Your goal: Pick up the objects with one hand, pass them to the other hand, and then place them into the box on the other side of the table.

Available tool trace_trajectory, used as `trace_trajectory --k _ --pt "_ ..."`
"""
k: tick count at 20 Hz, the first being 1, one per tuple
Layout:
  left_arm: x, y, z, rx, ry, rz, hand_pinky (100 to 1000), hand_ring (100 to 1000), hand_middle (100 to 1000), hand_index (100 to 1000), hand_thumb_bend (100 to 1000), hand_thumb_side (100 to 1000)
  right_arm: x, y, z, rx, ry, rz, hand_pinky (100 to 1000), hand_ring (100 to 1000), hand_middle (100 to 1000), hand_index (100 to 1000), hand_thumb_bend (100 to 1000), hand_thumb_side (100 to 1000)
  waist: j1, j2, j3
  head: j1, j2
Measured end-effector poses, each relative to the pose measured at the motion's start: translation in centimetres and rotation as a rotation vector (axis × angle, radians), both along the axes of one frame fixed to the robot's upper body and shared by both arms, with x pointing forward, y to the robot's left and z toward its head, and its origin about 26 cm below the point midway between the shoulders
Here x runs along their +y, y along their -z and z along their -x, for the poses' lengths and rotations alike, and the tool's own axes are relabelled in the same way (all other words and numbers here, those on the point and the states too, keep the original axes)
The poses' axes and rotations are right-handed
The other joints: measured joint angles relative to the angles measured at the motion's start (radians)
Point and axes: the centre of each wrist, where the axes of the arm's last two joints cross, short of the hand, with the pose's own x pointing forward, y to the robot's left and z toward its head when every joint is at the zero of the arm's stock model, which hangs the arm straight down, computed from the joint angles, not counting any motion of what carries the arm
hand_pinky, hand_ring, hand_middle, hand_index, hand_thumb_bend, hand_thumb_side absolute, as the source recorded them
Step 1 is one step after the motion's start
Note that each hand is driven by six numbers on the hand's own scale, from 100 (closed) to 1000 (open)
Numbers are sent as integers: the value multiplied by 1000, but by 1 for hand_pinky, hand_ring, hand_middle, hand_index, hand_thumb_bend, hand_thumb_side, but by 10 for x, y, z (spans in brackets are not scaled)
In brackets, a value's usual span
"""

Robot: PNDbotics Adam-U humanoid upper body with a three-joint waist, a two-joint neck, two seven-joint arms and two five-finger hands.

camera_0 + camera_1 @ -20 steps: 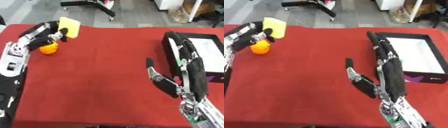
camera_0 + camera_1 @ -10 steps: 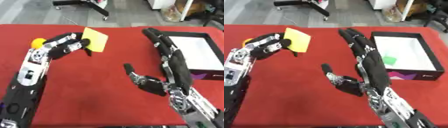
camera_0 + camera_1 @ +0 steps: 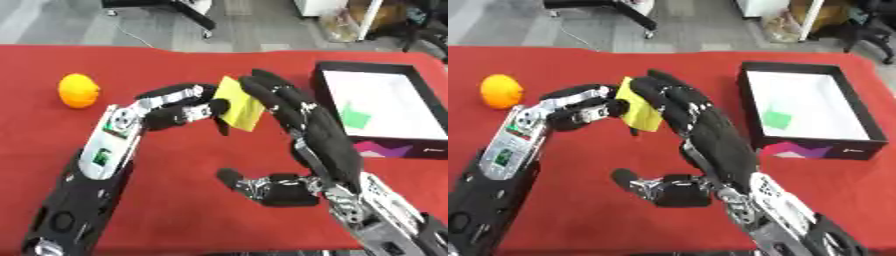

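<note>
**Yellow block held between two robot hands**

Left eye view: the left robot hand [image 3: 179,111] has its fingers curled round a yellow block [image 3: 238,104], held above the red surface [image 3: 175,165] near its middle. The right robot hand [image 3: 306,135] stands open, straight fingers lying against the block's far side, thumb spread low. An orange [image 3: 78,90] sits at the left. The black box [image 3: 376,112], with a green piece [image 3: 354,116] inside, is at the right.

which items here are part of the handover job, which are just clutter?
Job:
- yellow block, pinched in left hand
- right hand, open beside the block
- black box with white lining, green piece inside

Clutter:
- round orange fruit on the red cloth
- black chair base on the floor
</note>
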Motion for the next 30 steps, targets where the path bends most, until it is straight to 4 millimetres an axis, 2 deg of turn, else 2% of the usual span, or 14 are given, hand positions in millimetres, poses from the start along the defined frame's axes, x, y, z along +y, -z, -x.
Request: trace_trajectory --k 12,26,30 --pt "-13 -1 8 -10 53 4 633 547 459 617 100 764 1 -2 0 -16 28 -12 827 918 845 962 433 426 4 3 -6 -8 0" --pt "-3 4 14 -13 39 17 637 552 457 614 100 749 0 -2 -1 -43 152 -32 803 896 812 949 388 396 4 3 -4 -19 0" --pt "-1 1 15 -19 38 27 639 554 457 614 100 745 0 -2 -1 -39 175 -34 788 878 778 916 337 357 4 3 -4 -20 0"
